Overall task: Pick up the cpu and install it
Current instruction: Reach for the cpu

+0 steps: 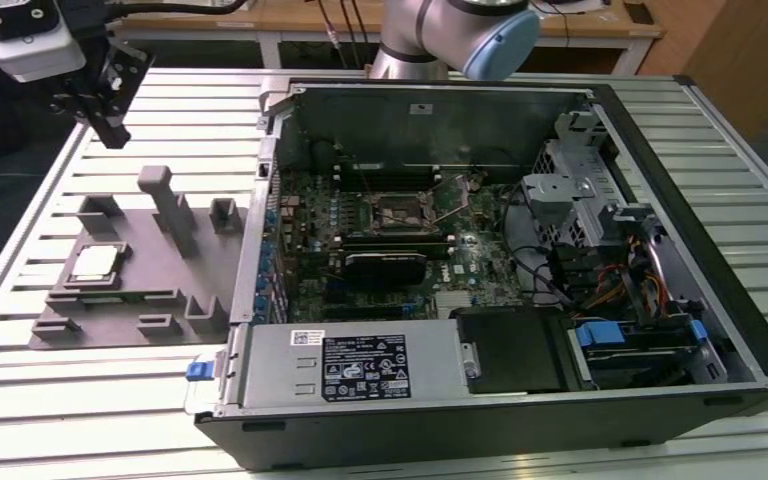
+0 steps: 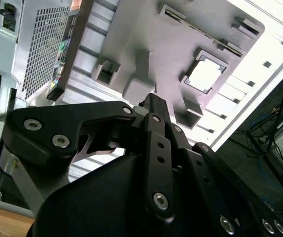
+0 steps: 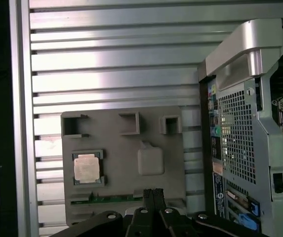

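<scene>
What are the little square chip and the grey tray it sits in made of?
The cpu seems metal-topped: pale, silvery, catching light. The fixture under it looks like matte grey plastic, uniformly dull with blocky moulded pockets, though that's uncertain.

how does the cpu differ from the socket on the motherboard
The cpu has a pale, shiny top; the socket looks dark inside a metal frame. The cpu rests in the grey fixture outside the computer case; the socket sits on the motherboard inside it. Both are square and lie flat.
</scene>
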Motion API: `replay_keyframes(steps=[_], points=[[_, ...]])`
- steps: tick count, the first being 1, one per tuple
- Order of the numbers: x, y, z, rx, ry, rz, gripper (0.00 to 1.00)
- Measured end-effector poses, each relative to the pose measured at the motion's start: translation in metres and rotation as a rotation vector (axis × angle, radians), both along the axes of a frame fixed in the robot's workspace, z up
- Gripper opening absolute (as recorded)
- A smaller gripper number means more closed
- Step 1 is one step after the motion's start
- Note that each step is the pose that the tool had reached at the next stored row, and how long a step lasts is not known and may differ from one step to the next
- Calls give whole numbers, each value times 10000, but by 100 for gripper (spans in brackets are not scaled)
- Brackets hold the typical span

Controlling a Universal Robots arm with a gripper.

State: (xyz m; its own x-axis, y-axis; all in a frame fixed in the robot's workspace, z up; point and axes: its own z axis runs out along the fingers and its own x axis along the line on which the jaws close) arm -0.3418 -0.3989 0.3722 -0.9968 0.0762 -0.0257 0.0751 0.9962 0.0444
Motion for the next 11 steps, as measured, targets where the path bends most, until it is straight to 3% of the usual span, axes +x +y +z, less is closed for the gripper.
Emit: replay_keyframes(steps=[11], points=[[-181, 3, -175, -1, 1, 1, 11]])
